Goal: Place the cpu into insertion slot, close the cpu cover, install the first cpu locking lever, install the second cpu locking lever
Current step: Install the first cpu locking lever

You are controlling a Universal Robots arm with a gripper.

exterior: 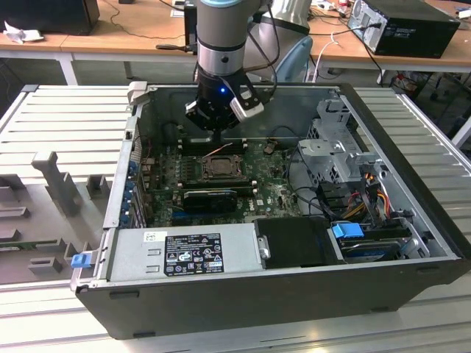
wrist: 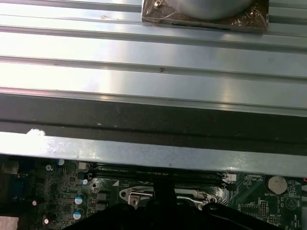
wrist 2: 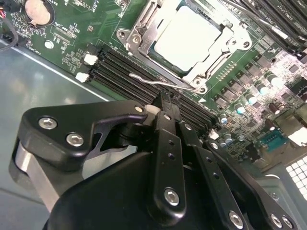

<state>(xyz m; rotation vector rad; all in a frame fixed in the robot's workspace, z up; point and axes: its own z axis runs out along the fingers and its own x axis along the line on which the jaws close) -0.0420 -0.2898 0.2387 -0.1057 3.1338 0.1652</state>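
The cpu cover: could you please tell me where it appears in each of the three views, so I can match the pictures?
Exterior view: the cpu cover lies mid-motherboard, below the gripper.
Second wrist view: the metal frame sits closed around the pale cpu, beyond the gripper's fingertips.
First wrist view: its metal edge peeks out beside the gripper body.
Shared landmark: the black memory slots alongside the socket.

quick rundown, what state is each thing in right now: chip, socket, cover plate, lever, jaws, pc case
chip: seated flat in the socket
socket: filled, chip inside
cover plate: down around the chip, framing its top
lever: sticking up at an angle from the socket's edge, jaws right at it
gripper: low over the board beside the socket, jaws pinched together at the lever
pc case: side open, lying flat, insides exposed
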